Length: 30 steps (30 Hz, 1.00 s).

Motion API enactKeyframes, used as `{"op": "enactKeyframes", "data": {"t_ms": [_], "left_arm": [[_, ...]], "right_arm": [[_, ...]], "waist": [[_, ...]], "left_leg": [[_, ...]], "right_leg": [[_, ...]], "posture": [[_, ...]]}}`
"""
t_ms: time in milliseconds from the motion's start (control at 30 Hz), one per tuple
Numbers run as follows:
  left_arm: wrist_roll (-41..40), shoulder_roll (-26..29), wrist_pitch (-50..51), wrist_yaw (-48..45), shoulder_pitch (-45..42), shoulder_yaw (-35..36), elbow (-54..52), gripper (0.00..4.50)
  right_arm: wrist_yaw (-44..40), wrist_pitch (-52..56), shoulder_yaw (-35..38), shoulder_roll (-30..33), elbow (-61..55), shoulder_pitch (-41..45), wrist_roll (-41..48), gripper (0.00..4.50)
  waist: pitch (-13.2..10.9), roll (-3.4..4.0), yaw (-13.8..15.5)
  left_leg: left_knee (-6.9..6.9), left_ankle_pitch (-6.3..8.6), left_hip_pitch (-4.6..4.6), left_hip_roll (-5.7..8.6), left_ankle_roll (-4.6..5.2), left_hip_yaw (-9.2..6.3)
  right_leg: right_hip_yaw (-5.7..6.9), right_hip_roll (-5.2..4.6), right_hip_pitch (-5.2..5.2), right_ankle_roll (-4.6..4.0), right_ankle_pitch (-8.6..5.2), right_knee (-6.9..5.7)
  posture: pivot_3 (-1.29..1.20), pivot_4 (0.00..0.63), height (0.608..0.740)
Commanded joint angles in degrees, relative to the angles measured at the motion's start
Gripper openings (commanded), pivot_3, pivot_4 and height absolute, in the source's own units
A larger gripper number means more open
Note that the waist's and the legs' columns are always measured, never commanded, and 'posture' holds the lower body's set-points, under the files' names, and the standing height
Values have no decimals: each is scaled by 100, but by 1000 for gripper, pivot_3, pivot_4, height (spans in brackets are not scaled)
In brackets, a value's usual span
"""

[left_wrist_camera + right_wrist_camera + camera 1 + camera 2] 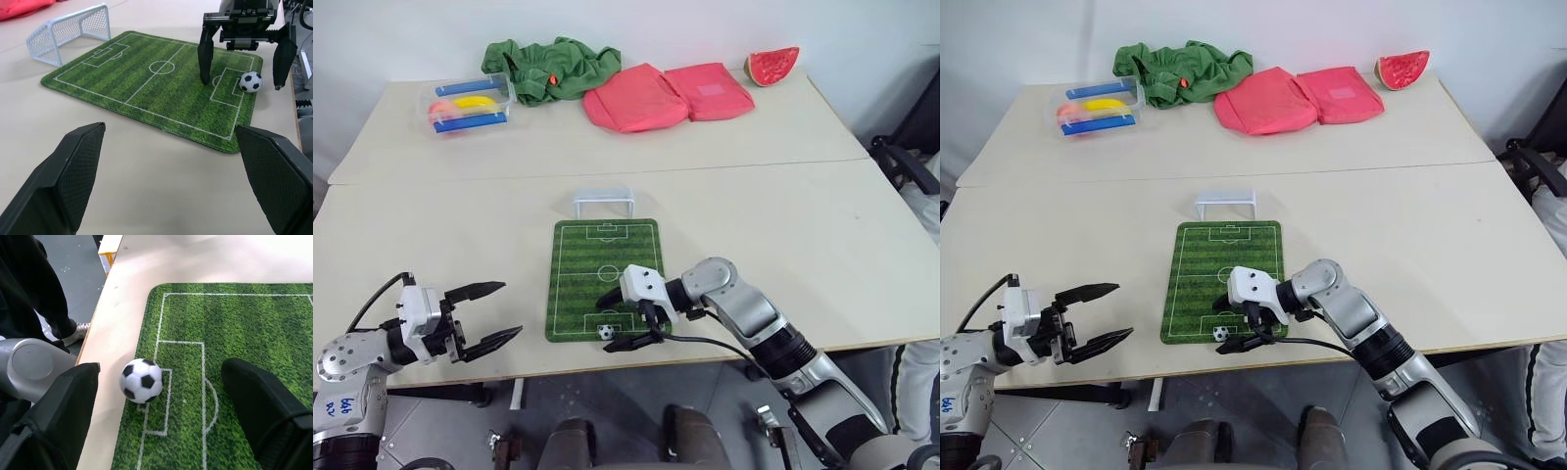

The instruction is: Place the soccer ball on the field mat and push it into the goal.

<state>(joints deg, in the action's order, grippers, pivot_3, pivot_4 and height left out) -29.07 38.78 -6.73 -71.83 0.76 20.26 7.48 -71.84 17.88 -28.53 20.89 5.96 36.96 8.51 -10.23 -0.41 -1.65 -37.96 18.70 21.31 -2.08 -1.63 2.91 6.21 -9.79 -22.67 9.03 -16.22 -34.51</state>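
on the field mat (605, 274) — soccer ball (605, 332) loose between the wide-open right pincer (633, 328)

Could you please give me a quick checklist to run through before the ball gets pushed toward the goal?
1. Soccer ball resting on the field mat, at its near edge: ok.
2. Right gripper open, fingers either side of the ball, not clamping it: ok.
3. Goal upright at the mat's far end, mouth facing the mat: ok.
4. Mat between ball and goal free of obstacles: no, one right gripper finger is in the way.
5. Left gripper open, off the mat, out of the path: ok.
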Motion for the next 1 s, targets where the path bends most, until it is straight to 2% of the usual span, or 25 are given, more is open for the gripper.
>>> {"op": "enactKeyframes", "data": {"t_ms": [33, 267, 333, 400, 700, 1000], "left_arm": [[-83, 15, -37, 21, -8, 54, -27, 4500], [-78, 1, -29, 64, -33, 40, -17, 4500], [-73, -3, -38, 65, -56, 27, 14, 4500], [-58, -25, -44, 65, -92, -11, 46, 4500], [-83, -27, 50, 5, -232, -148, 76, 4500], [-51, 43, 114, -139, -451, -214, 241, 4500]], "right_arm": [[-88, 52, 182, 4, -322, 98, 183, 4214], [-152, 515, 548, 153, -1074, 319, 615, 4214], [-113, 716, 668, 209, -1312, 359, 761, 3840], [-130, 915, 665, 353, -1654, 291, 836, 3306], [138, 1093, 229, 858, -2487, -214, 429, 111], [373, 1353, -161, 964, -2896, -673, 346, 51]], "waist": [[0, 0, -1], [0, 0, 3], [0, 0, 5], [0, 0, 5], [0, -1, 9], [0, -2, 8]], "left_leg": [[0, 0, 0, 0, 0, 0], [0, 0, 1, 0, 0, 0], [0, 0, 1, -1, 0, 0], [1, 2, 1, -2, -1, 0], [0, 7, 1, -2, 2, 3], [0, 7, 1, -3, 2, 4]], "right_leg": [[0, 0, 0, 0, 0, 0], [0, 0, -1, 0, 0, 0], [0, 0, -1, 0, 0, 0], [1, 0, -1, 0, 0, 0], [1, 0, -1, 0, 0, 3], [1, 1, -2, 0, 0, 4]], "posture": [[0, 150, 740], [0, 150, 740], [0, 150, 740], [0, 150, 740], [0, 150, 740], [0, 150, 740]]}}
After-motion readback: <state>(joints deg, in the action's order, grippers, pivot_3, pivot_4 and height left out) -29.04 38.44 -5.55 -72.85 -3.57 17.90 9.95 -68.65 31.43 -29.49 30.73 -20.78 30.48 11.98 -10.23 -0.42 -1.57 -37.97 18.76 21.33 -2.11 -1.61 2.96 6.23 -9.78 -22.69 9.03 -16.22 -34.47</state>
